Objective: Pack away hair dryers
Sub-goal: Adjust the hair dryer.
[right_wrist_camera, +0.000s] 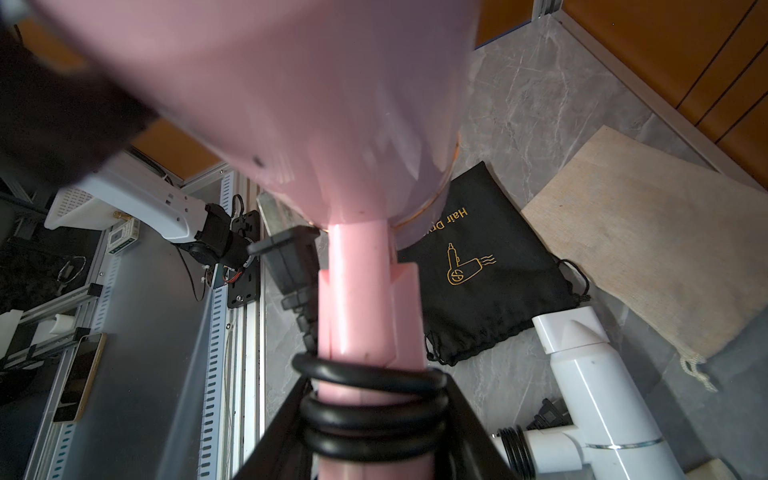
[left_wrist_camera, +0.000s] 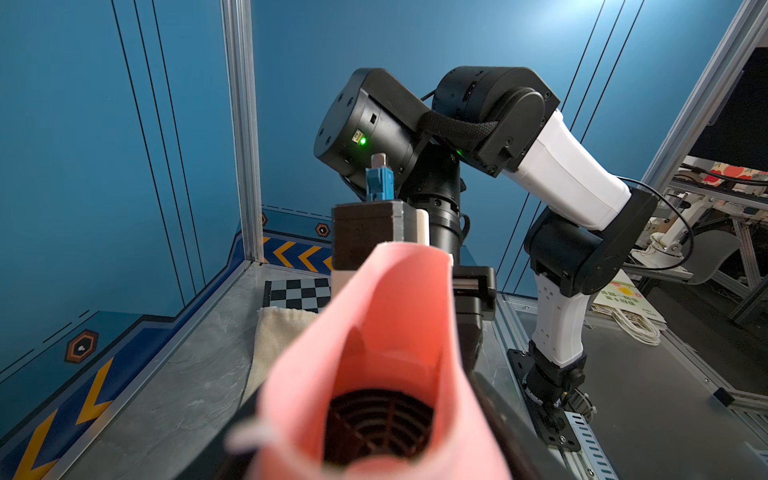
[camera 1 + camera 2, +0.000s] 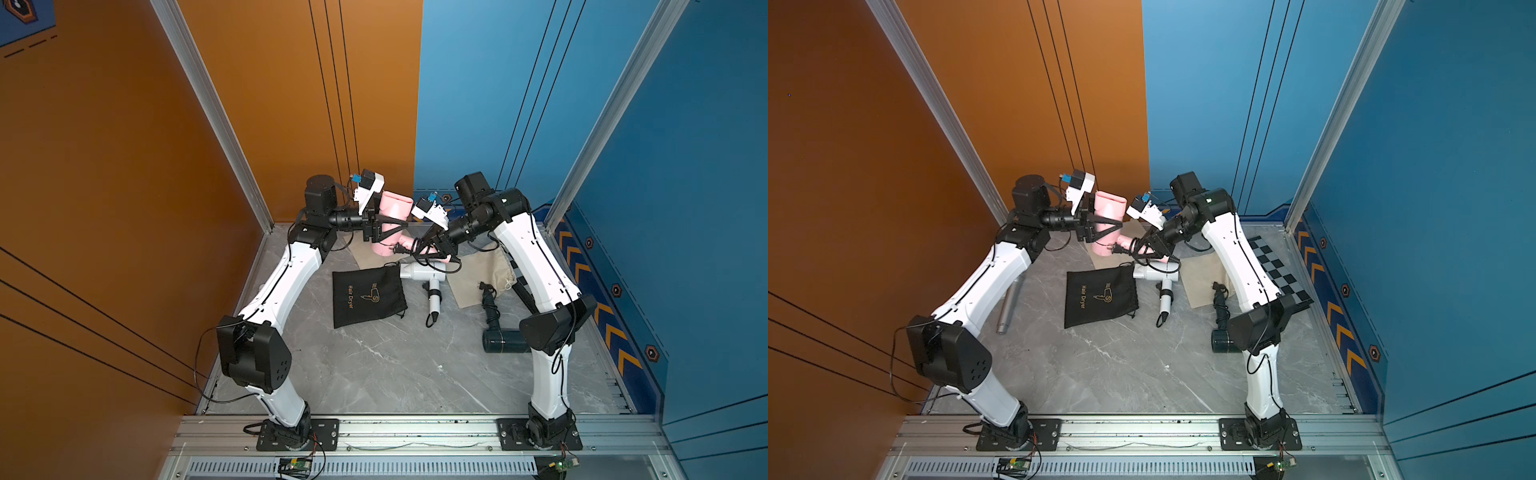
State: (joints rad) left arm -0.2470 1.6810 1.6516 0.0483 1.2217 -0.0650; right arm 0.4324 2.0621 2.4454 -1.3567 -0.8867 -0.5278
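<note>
The pink hair dryer (image 3: 392,216) (image 3: 1108,212) hangs above the back of the table, barrel upright. My left gripper (image 3: 399,227) (image 3: 1115,227) is shut on its barrel (image 2: 374,332), a finger on each side. My right gripper (image 3: 422,249) (image 3: 1140,249) is shut on its handle (image 1: 361,299), the jaws pressing the black cord (image 1: 370,399) coiled round it. The white hair dryer (image 3: 419,272) (image 3: 1156,274) (image 1: 598,386) lies just below them. The blackish teal hair dryer (image 3: 500,340) (image 3: 1223,343) lies on the table beside my right arm, partly hidden by it.
A black pouch (image 3: 368,295) (image 1: 486,286) marked "Hair Dryer" lies flat mid-table (image 3: 374,374). Beige pouches lie under the pink dryer (image 3: 365,255) and at the right (image 3: 478,278). A silver rod (image 3: 1009,307) lies by my left arm. A checkered board (image 3: 1275,270) sits at the right, near the walls.
</note>
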